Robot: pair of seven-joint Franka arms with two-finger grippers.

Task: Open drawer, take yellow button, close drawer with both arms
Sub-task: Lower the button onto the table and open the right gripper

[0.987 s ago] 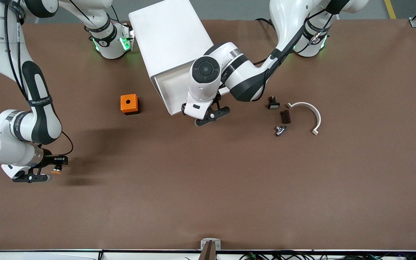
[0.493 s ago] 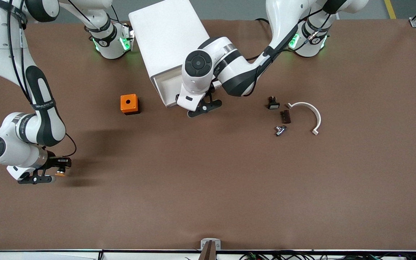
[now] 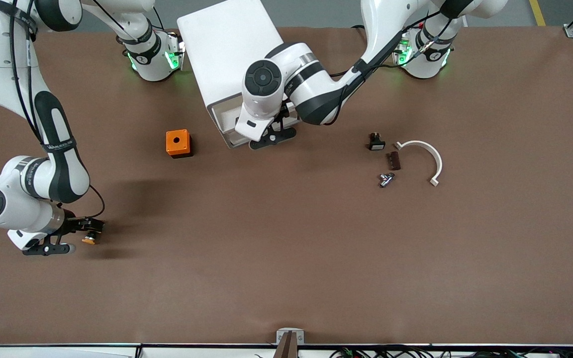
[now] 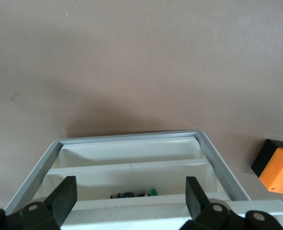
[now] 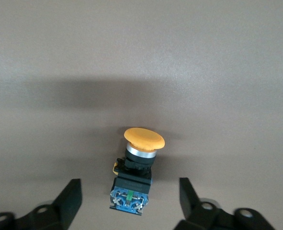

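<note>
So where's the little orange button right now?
The button lies on the brown table at the right arm's end, between the open fingers of the right gripper, nearer the front camera than the orange cube.

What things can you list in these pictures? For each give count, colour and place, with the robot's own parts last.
cabinet: one, white, between the arms' bases.
drawer: one, white, uppermost, partly out.
button: one, orange cap, black body, blue rear, on the table at the right arm's end.
orange cube: one, holed, beside the cabinet.
black switch: one, toward the left arm's end.
brown block: one, beside the switch.
metal fitting: one, silver, nearer the camera than the block.
curved clip: one, white, beside the block.
left gripper: open, at the drawer front.
right gripper: open, around the button.
</note>
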